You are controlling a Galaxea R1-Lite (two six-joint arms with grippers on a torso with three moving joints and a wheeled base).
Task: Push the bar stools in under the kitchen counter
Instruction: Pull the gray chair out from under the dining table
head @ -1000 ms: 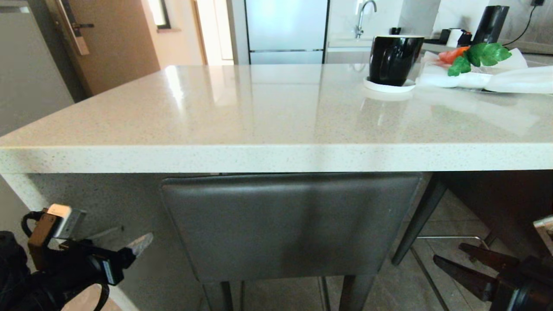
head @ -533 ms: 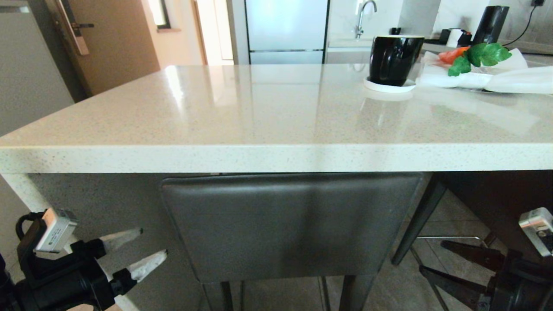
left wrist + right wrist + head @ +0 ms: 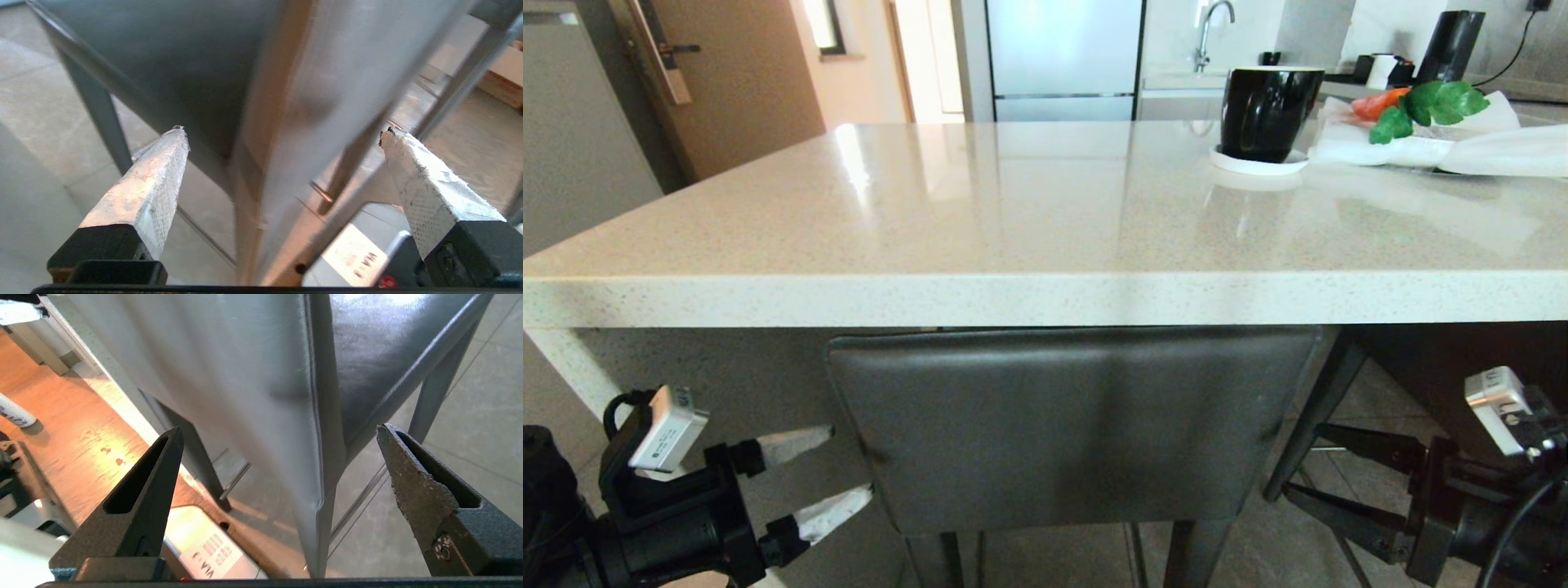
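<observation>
Head view held the dark grey leather-backed bar stool [image 3: 1070, 425] at lower centre, tucked beneath the white speckled stone kitchen counter [image 3: 1045, 245], my left gripper [image 3: 841, 467] spread open lower left, my right gripper [image 3: 1303, 459] spread open lower right, both flanking its backrest edges

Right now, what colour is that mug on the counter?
Glossy black mug, on a white coaster; the head view shows it best.

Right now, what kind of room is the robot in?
It looks like a home kitchen. There's a long white speckled kitchen counter with a bar stool tucked at its edge, a fridge and a sink tap behind, and a black mug on the counter.
</observation>
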